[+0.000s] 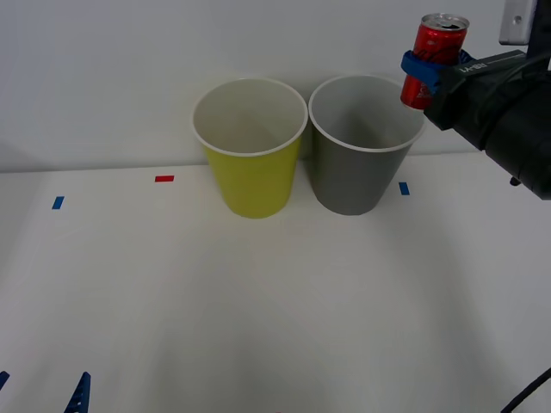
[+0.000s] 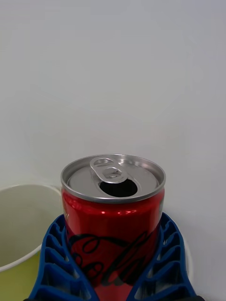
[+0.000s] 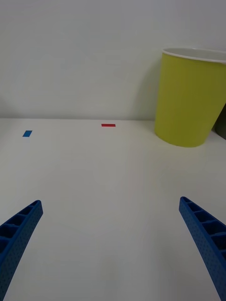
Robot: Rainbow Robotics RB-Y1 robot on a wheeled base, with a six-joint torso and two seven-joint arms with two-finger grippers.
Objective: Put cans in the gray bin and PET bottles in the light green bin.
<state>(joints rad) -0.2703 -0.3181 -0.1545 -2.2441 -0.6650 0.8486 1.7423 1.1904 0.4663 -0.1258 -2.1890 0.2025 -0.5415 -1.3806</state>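
Observation:
My right gripper (image 1: 421,74) is shut on the red can (image 1: 438,50) and holds it upright in the air, just above the right side of the gray bin's rim (image 1: 366,147). In the right wrist view the can (image 2: 113,221) shows its open silver top between the blue fingers (image 2: 55,263). The light green bin (image 1: 251,176) stands to the left of the gray bin, almost touching it, and its rim (image 2: 21,188) shows beside the can. My left gripper (image 3: 113,244) hangs open low over the table's near left (image 1: 41,389), well short of the light green bin (image 3: 190,99). PET bottles are out of view.
Both bins stand near the white wall at the back of the white table (image 1: 275,301). Small tape marks lie on it: blue (image 1: 58,203), red (image 1: 164,179) and blue (image 1: 404,188). A dark cable (image 1: 527,391) crosses the near right corner.

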